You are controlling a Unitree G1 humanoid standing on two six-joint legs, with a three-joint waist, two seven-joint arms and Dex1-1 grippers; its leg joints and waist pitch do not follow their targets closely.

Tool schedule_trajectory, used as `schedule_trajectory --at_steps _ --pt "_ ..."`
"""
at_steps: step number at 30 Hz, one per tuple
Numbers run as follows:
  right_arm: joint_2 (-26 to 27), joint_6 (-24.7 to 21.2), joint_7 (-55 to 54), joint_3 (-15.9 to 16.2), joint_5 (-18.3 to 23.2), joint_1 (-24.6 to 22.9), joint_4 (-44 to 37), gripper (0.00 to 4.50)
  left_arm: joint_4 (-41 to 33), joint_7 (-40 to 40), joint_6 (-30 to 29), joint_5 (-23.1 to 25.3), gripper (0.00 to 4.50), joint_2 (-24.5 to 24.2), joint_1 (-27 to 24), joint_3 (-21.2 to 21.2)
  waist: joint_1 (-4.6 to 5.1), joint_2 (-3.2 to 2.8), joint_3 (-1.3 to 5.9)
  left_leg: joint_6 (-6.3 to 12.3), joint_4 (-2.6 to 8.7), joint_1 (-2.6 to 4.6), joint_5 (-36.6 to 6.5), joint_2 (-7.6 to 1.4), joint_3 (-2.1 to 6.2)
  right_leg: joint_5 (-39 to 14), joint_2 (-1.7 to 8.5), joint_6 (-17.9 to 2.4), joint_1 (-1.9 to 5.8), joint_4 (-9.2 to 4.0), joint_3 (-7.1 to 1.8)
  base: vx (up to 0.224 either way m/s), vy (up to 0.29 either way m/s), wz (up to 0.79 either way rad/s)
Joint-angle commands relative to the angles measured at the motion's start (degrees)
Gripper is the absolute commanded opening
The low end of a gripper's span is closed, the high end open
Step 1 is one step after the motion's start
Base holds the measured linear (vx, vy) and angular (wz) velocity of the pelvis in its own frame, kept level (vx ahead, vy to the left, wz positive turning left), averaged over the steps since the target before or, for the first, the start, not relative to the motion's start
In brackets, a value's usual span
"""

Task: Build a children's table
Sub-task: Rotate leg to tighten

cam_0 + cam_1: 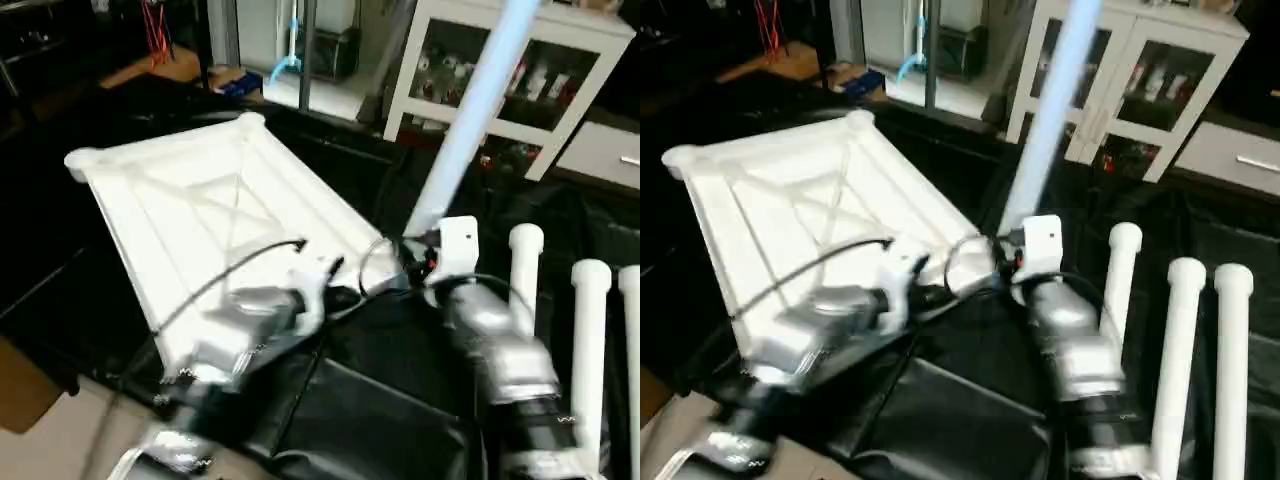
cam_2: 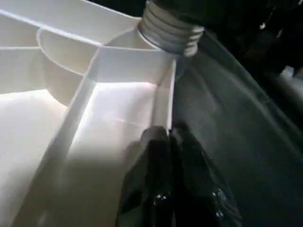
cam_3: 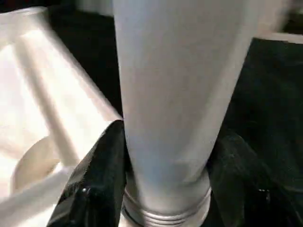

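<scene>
White plastic rectangular tabletop point(image 1: 200, 200) upside down on black sheet point(image 1: 380, 400), ribbed X-braced underside up. Long white tube leg point(image 1: 470, 120) tilted at near corner, grasped by right gripper point(image 3: 165, 189). Three spare white legs point(image 1: 1180, 340) flat, robot's right. Left gripper point(image 2: 169, 137) clenched, probably pinching tabletop's edge rib.

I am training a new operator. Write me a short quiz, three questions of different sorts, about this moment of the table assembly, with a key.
1. True or false: the tabletop lies with its ribbed underside up.
2. How many legs lie on the black cloth beside the right arm? A) one B) three C) five
3. Fill in: the right pincer is closed on a ___ at the tabletop's corner.

Key: 1 true. 2 B. 3 leg, held nearly upright, threaded end down. The left pincer is shut, at the tabletop's rim.
</scene>
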State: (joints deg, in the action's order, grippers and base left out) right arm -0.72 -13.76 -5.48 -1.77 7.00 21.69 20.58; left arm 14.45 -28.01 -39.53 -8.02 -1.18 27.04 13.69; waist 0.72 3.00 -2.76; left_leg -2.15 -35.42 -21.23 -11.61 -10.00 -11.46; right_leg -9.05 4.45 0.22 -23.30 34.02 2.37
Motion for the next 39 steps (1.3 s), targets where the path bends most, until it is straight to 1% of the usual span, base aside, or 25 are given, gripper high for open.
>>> schedule_trajectory --at_steps 1,2,4,6,9,10,12,13,14,15,17,18,20,21,22,23,24,25,27,28,30,35,37,38,39 --pt "0.83 -1.29 -5.01 -0.92 -2.19 -3.21 6.76 2.04 -1.75 5.00 4.07 1.14 0.00 0.38 3.63 -4.93 0.41 -0.47 3.44 -3.03 5.17 0.74 -19.45 -2.51 2.03 -22.84 3.00 -6.64 1.08 -4.96 -1.80 0.000 0.000 0.00" --pt "2.00 -0.47 -4.83 -0.28 -1.86 -2.42 7.12 2.04 -2.01 4.54 3.71 1.12 0.00 0.69 3.64 -4.41 0.33 -0.47 3.51 -2.68 5.15 0.93 -19.31 -2.55 1.94 -21.42 2.97 -6.56 1.05 -4.89 -1.84 0.000 0.000 0.00" --pt "2.36 -0.34 -4.01 -0.66 -1.06 -1.99 6.99 2.04 -2.14 4.50 3.55 1.28 0.00 0.64 3.62 -4.20 0.50 -0.52 3.49 -2.03 5.25 0.52 -18.44 -2.56 1.97 -19.21 2.96 -6.83 1.44 -4.60 -1.86 0.000 0.000 0.00" --pt "3.07 0.35 -1.33 -1.60 0.90 -1.60 5.89 2.04 -2.30 4.51 3.18 1.55 0.00 0.21 3.41 -4.06 0.51 -0.57 3.49 -1.48 5.24 0.55 -17.83 -2.63 1.89 -17.32 2.91 -7.36 1.47 -4.42 -1.92 0.000 0.000 0.00" --pt "3.80 1.40 5.76 -0.08 3.56 -1.99 3.30 2.04 -2.01 4.52 3.06 1.67 0.00 -0.65 3.36 -3.88 0.55 -0.65 3.43 -0.95 5.26 0.51 -17.76 -2.71 1.82 -16.19 2.89 -8.14 1.64 -4.30 -1.95 0.000 0.000 0.00" --pt "3.29 0.69 8.69 1.63 3.71 -2.63 1.07 2.38 -1.77 4.16 3.27 1.91 0.00 -1.36 3.38 -3.49 0.48 -0.62 3.41 -0.89 5.26 0.51 -17.63 -2.74 1.81 -16.15 2.96 -8.37 1.71 -4.30 -2.00 0.000 0.000 0.00" --pt "2.83 1.18 10.10 2.33 3.82 -2.86 -0.03 2.72 -1.62 3.93 3.40 1.88 0.00 -1.85 3.35 -3.32 0.40 -0.62 3.43 -0.75 5.24 0.48 -17.04 -2.76 1.77 -15.80 3.03 -8.63 1.79 -4.27 -2.04 0.000 0.000 0.00" --pt "1.94 1.63 11.17 2.83 3.80 -3.00 -1.74 2.74 -1.51 3.24 3.58 2.11 0.00 -2.72 3.34 -2.82 0.38 -0.60 3.35 -0.41 5.32 0.27 -17.22 -2.72 1.84 -16.10 3.01 -8.62 1.91 -4.36 -2.01 0.000 0.000 0.00" --pt "1.47 1.37 11.94 2.71 4.44 -3.08 -3.01 2.81 -1.57 2.77 3.68 2.25 0.00 -3.21 3.25 -2.53 0.77 -0.38 3.45 -0.37 5.51 -0.44 -16.41 -2.72 2.19 -16.33 3.20 -8.27 2.57 -4.11 -1.95 0.000 0.000 0.00" --pt "1.03 1.10 12.53 2.62 5.05 -3.12 -4.03 2.93 -1.65 2.34 3.78 2.40 0.00 -3.65 3.16 -2.26 1.02 -0.43 3.62 -0.28 5.51 -0.69 -15.57 -2.74 2.37 -16.25 3.26 -7.93 2.82 -3.98 -1.85 0.000 0.000 0.00" --pt "0.69 0.20 13.88 2.39 6.42 -3.20 -5.07 3.13 -1.75 1.84 3.76 2.44 0.00 -4.04 3.06 -2.06 1.10 -0.60 3.90 0.06 5.20 -0.50 -14.01 -2.75 2.31 -14.26 3.24 -8.64 2.55 -3.82 -1.87 0.000 0.000 0.00" --pt "-1.12 -1.15 16.94 2.71 7.68 -3.52 -7.16 3.18 -2.05 0.00 4.15 2.72 0.00 -5.30 2.78 -0.99 0.96 -0.64 4.00 0.91 4.72 0.01 -11.88 -2.74 1.92 -10.46 3.21 -10.27 2.15 -3.64 -2.03 0.000 0.000 0.00" --pt "-7.77 -2.41 26.24 4.92 8.09 -4.74 -11.84 3.36 -3.59 -5.68 5.54 3.31 0.00 -8.87 1.69 2.32 -0.06 -0.72 3.94 3.54 4.55 -0.03 -7.50 -3.01 1.78 -5.11 3.07 -11.80 2.53 -2.92 -1.91 0.000 0.000 0.00" --pt "-7.77 -2.41 26.24 4.92 8.09 -4.74 -11.84 3.36 -3.59 -5.68 5.54 3.31 0.00 -8.87 1.69 2.32 -0.22 -0.76 3.89 3.97 4.47 0.08 -6.44 -3.08 1.63 -3.96 3.07 -12.17 2.40 -2.77 -1.98 0.000 0.000 0.00" --pt "-11.11 -2.87 30.83 5.30 8.37 -5.25 -13.42 3.36 -4.48 -8.61 6.02 3.48 0.00 -10.88 1.11 4.03 -0.49 -0.79 3.84 4.53 4.46 0.13 -5.77 -3.08 1.58 -3.15 3.13 -13.13 2.46 -2.69 -1.95 0.000 0.000 0.00" --pt "-17.24 -3.51 38.61 5.24 9.32 -6.08 -15.71 3.36 -5.53 -13.10 8.41 3.93 0.00 -14.05 0.23 6.32 -0.80 -0.77 3.72 5.05 4.45 0.24 -6.34 -3.09 1.52 -3.70 3.15 -13.68 2.53 -2.82 -1.97 0.000 0.000 0.00" --pt "-19.35 -3.59 40.78 4.66 9.64 -6.19 -16.13 3.36 -6.06 -14.88 8.75 3.73 0.00 -15.17 -0.09 6.92 -1.10 -0.74 3.73 5.10 4.44 0.33 -6.78 -3.20 1.54 -4.30 3.20 -13.61 2.66 -2.78 -1.99 0.000 0.000 0.00" --pt "-19.73 -3.61 41.16 4.46 9.70 -6.20 -16.19 3.36 -6.17 -15.21 8.79 3.63 0.00 -15.38 -0.15 7.01 -1.34 -0.76 3.43 4.83 4.54 0.50 -7.86 -3.32 1.27 -5.69 3.35 -13.98 2.27 -3.02 -2.20 0.000 0.000 0.00" --pt "-21.85 -3.84 43.26 3.21 10.31 -6.11 -16.29 3.36 -6.49 -16.44 9.20 3.34 0.00 -16.28 -0.25 7.18 -1.43 -0.65 3.18 3.42 4.66 0.67 -11.22 -3.16 1.21 -11.24 3.31 -13.58 1.97 -3.57 -2.17 0.000 0.000 0.00" --pt "-24.10 -4.10 45.52 2.06 11.41 -6.09 -16.48 3.43 -6.76 -17.33 8.25 2.57 0.27 -16.91 -0.11 6.81 -1.61 -1.21 3.09 2.19 4.83 0.85 -13.21 -3.24 1.43 -14.80 3.41 -12.98 1.87 -3.83 -2.17 0.000 0.000 0.00" --pt "-26.48 -4.63 47.64 0.65 12.59 -6.05 -16.53 3.46 -7.45 -19.18 7.48 1.85 0.43 -18.01 0.04 6.95 -1.77 -0.84 3.08 1.04 4.90 1.32 -15.42 -3.37 1.43 -17.84 3.26 -11.99 1.67 -4.20 -2.14 0.000 0.000 0.00" --pt "-30.81 -5.90 51.62 0.07 14.22 -6.82 -17.63 3.46 -8.27 -20.04 6.96 1.77 0.83 -19.06 0.40 7.38 -2.22 -0.69 3.11 1.10 4.87 0.80 -13.81 -3.20 1.47 -17.90 3.42 -11.00 1.83 -4.12 -2.23 0.000 0.000 0.00" --pt "-30.96 -5.82 51.75 -0.05 14.09 -6.78 -17.52 3.46 -7.85 -19.86 7.61 2.30 0.96 -19.04 0.54 7.57 -2.25 -0.62 3.19 1.33 4.81 0.74 -13.27 -3.15 1.45 -17.74 3.42 -10.96 1.87 -4.09 -2.19 0.000 0.000 0.00" --pt "-30.91 -5.76 51.68 -0.17 13.90 -6.74 -17.49 3.46 -7.47 -19.77 8.31 2.85 1.05 -19.12 0.62 7.75 -2.30 -0.98 3.26 1.39 4.81 0.76 -12.54 -3.20 1.52 -16.91 3.42 -11.21 1.86 -3.98 -2.18 0.000 0.000 0.00" --pt "-30.82 -5.77 51.64 -0.28 13.79 -6.71 -17.47 3.46 -7.06 -19.50 9.02 3.56 1.15 -19.17 0.72 8.00 -2.24 -0.79 3.32 1.54 4.77 0.68 -12.06 -3.19 1.50 -15.92 3.33 -11.44 1.91 -3.96 -2.13 0.000 0.000 0.00"
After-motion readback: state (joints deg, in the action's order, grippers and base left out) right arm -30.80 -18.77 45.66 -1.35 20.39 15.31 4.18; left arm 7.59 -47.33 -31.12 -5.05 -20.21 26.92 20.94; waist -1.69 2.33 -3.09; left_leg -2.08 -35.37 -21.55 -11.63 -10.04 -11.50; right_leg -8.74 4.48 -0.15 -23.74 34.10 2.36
